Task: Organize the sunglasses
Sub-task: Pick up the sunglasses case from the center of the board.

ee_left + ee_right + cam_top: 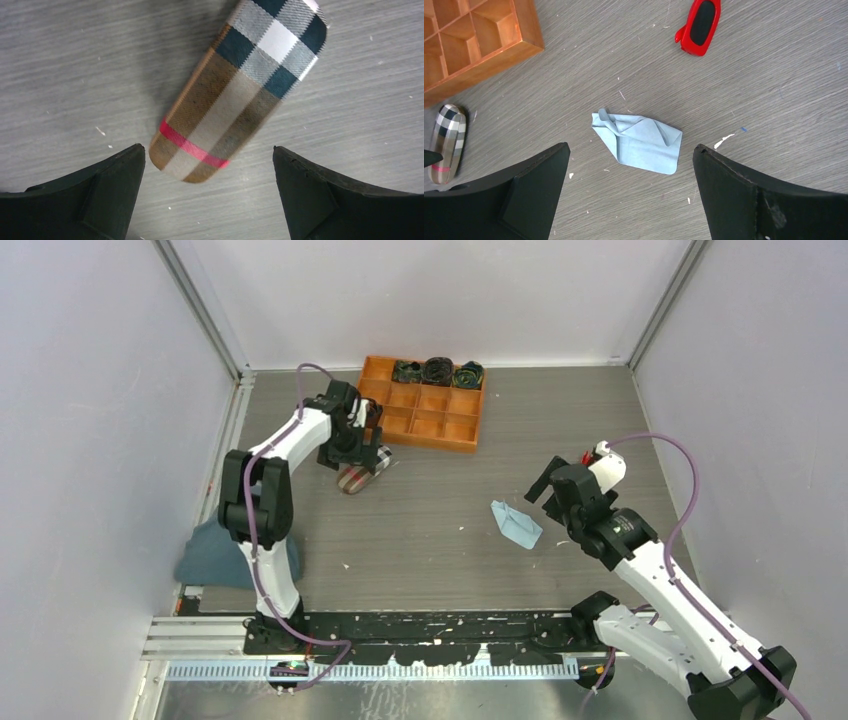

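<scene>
The red sunglasses [698, 25] lie folded on the table, far ahead of my right gripper; in the top view only a red bit [584, 456] shows beside the right wrist. My right gripper [630, 148] is open and empty, hovering above the small light blue cloth [639, 142]; it also shows in the top view [540, 502]. My left gripper [207, 152] is open and empty, hovering above the near end of the tan-and-black plaid case [245, 85], with the jaws on either side of it and not touching. In the top view the left gripper [355, 455] is just above the case [360, 478].
An orange compartment tray [425, 425] stands at the back centre with dark coiled items [437, 370] in its rear row; its corner shows in the right wrist view [484, 40]. The blue cloth [515, 523] lies right of centre. A dark grey-blue bundle [215, 555] sits by the left arm's base.
</scene>
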`<act>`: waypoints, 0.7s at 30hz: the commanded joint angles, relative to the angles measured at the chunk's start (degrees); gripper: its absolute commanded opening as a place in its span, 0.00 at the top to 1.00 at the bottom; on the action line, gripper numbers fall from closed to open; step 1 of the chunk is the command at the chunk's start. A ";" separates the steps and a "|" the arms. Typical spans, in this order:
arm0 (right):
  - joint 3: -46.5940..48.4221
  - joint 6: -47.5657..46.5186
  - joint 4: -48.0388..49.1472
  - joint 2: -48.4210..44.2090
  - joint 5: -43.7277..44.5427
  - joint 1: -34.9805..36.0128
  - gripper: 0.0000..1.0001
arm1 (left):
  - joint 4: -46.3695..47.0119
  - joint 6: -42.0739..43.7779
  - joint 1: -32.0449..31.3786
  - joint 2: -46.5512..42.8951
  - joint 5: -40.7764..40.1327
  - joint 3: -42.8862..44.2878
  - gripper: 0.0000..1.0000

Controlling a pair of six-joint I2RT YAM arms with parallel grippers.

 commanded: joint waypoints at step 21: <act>1.32 1.81 2.61 3.57 -1.17 -0.23 0.00 | 4.07 0.62 -2.29 -1.74 2.65 -5.89 0.39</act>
